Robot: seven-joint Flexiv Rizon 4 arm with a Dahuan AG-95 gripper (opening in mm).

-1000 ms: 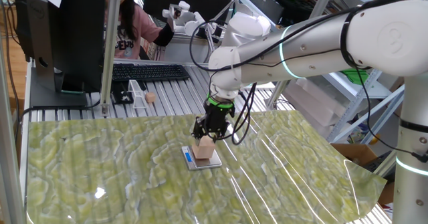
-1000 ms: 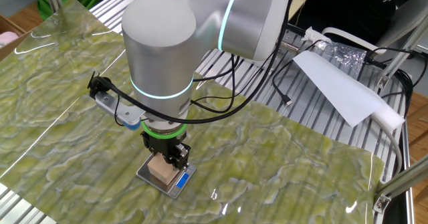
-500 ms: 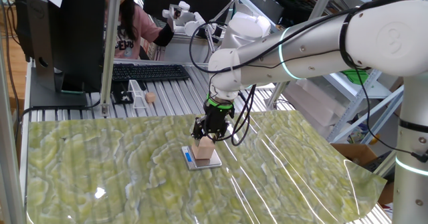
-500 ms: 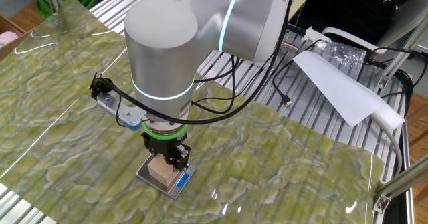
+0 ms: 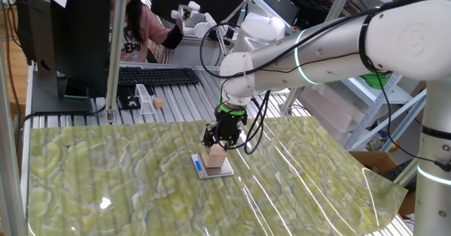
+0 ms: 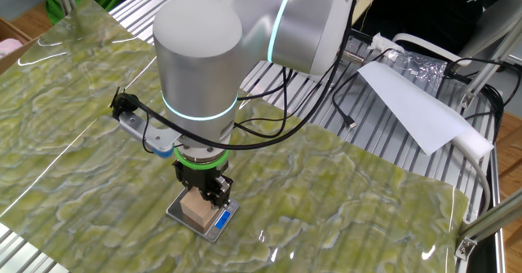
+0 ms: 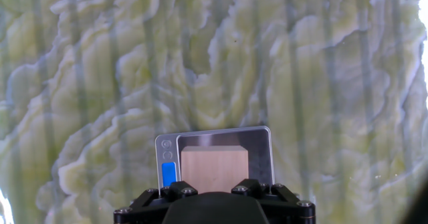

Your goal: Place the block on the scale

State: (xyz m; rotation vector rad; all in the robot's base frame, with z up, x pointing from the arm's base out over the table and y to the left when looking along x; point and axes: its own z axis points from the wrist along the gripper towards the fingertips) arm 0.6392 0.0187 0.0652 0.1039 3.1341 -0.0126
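Note:
The light-tan wooden block rests on the silver-grey plate of the small scale, whose blue display strip faces the near-left. In the other fixed view the block sits on the scale too. My gripper hangs directly over the block, with its black fingertips on either side of the block's upper part. The hand view looks straight down on the block, centred on the scale, with the gripper at the bottom edge.
A green marbled mat covers the table. Behind it on the slatted bench lie a keyboard, a small clear stand and a tiny wooden cube. A person sits at the back. Cables and white paper lie to the side.
The arm has not moved. The block and the scale have stayed in place.

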